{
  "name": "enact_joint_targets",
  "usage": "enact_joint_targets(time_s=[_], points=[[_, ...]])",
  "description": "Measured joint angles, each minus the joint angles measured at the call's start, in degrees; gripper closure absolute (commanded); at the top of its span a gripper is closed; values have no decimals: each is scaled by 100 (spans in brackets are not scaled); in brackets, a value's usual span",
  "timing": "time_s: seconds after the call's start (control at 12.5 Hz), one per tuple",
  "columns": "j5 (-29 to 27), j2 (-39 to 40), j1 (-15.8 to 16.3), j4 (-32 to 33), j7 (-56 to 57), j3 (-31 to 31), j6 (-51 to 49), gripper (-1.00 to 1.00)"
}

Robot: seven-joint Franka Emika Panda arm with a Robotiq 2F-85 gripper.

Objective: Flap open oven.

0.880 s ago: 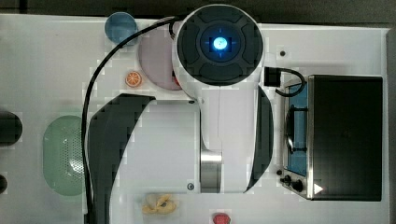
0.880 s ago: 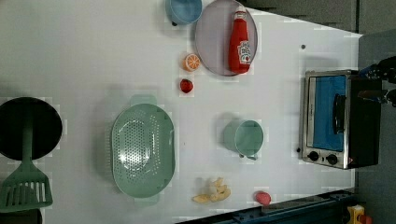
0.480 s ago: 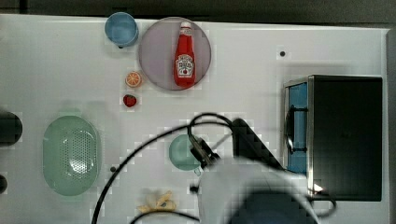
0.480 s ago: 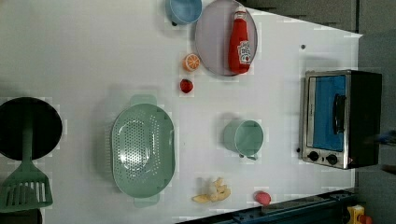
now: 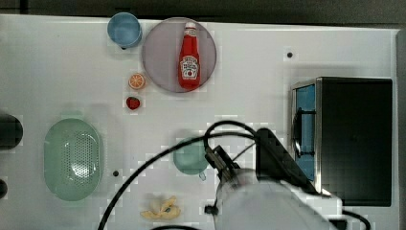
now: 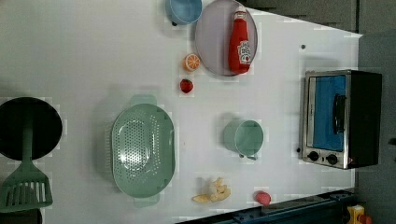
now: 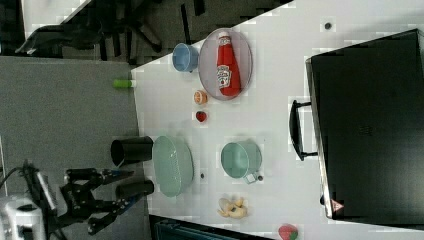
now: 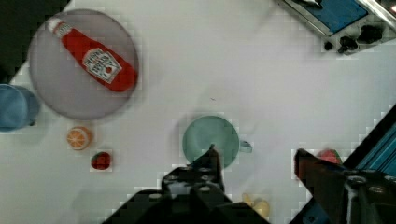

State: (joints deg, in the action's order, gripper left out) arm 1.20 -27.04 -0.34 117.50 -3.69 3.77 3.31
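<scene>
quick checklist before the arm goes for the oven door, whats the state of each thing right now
1. Oven door shut, ready to be flapped open: ok; blue glass sits flush in the silver frame.
2. Door handle free to grab: ok, nothing hangs on it or blocks it.
3. Tool open wide enough for the handle: ok; the wrist view shows its fingers spread with nothing between them.
4. Tool lined up with the handle: not ok; in the wrist view it hangs over the green cup, the oven off at the frame's corner.
5. Table in front of the door free for the door to swing down: ok, the cup stands well clear.
</scene>
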Motion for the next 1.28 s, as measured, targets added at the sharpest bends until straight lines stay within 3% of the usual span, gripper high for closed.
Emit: enact_joint_targets(time_s=[0.16, 0.24, 0.64, 0.96, 1.28], points=[[-31, 263, -6, 11, 0, 0, 2, 55], [-47, 354, -16, 45, 0, 2, -25, 65], [61, 386, 44, 380, 550, 273, 177, 65], [232, 429, -38, 705, 2257, 577, 951, 65], [772, 608, -123, 1164, 3838, 1110, 1928, 65]])
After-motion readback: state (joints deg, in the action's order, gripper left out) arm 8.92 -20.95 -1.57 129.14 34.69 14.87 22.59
